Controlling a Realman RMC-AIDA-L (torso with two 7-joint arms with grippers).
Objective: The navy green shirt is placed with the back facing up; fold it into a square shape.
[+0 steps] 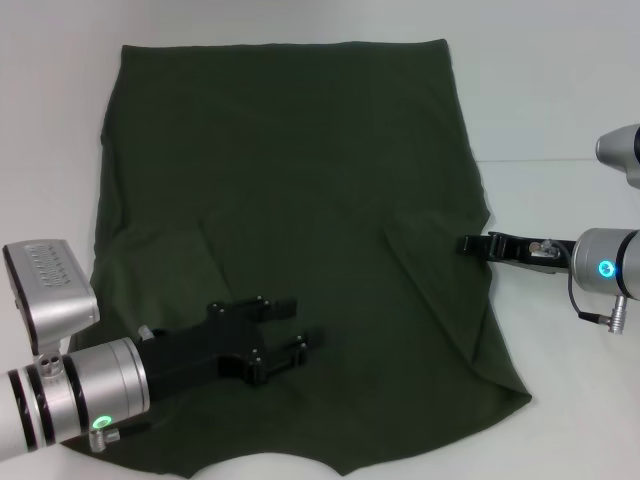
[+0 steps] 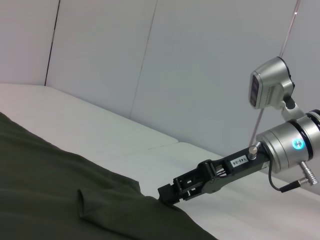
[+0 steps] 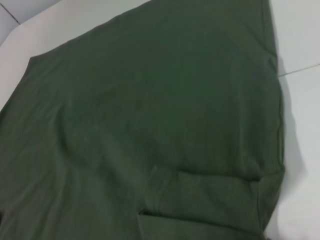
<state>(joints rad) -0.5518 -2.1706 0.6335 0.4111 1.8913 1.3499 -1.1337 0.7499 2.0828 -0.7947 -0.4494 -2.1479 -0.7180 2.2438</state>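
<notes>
On a smooth white table (image 1: 560, 110) lies the shirt (image 1: 290, 180): soft, matte olive-green cotton, plain side up, a rough rectangle with sleeves folded in and shallow creases across its near half. Over the shirt's near-left part hovers the left gripper (image 1: 292, 327), black, boxy, its jaws apart. At the shirt's right edge the right gripper (image 1: 468, 243), slim and black on a silver wrist, touches the hem; whether its jaws are apart or together cannot be told.

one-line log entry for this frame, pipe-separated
shirt: flat on table, sleeves folded in, plain side up | left gripper: open, over near part of shirt | right gripper: at shirt's right edge, fingers unclear
</notes>
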